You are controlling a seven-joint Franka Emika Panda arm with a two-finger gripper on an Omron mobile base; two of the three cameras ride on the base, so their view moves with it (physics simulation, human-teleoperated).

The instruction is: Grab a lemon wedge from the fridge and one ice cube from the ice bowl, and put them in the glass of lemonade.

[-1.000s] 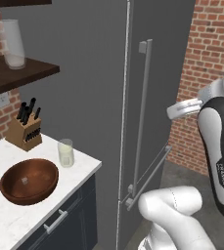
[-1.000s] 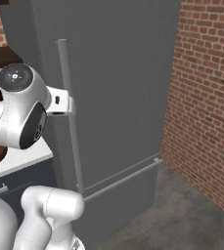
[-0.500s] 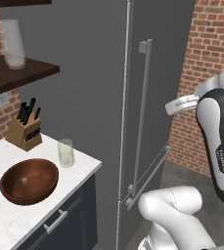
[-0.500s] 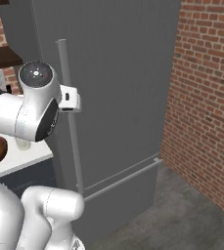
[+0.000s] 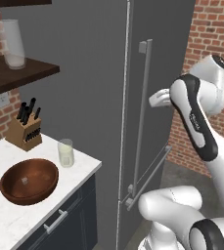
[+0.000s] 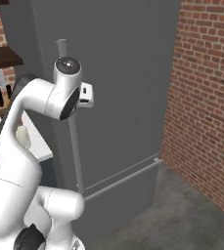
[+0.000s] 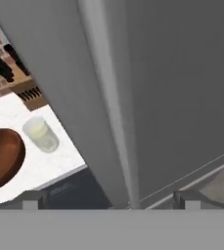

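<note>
Spread wide and empty, the claw (image 5: 157,98) is seen in the left base view just beside the bar handle (image 5: 144,112) of the shut fridge (image 5: 94,78). On the white desk (image 5: 15,219), the ice bowl (image 5: 29,179) and the glass (image 5: 65,153) are set near each other.

From the right base view, brick wall (image 6: 206,97) and grey floor (image 6: 182,215) are shown.

In the hand view, the handle (image 7: 108,112) is framed between the fingertips (image 7: 186,199).

Nothing is judged done yet: the door must be opened first.
</note>
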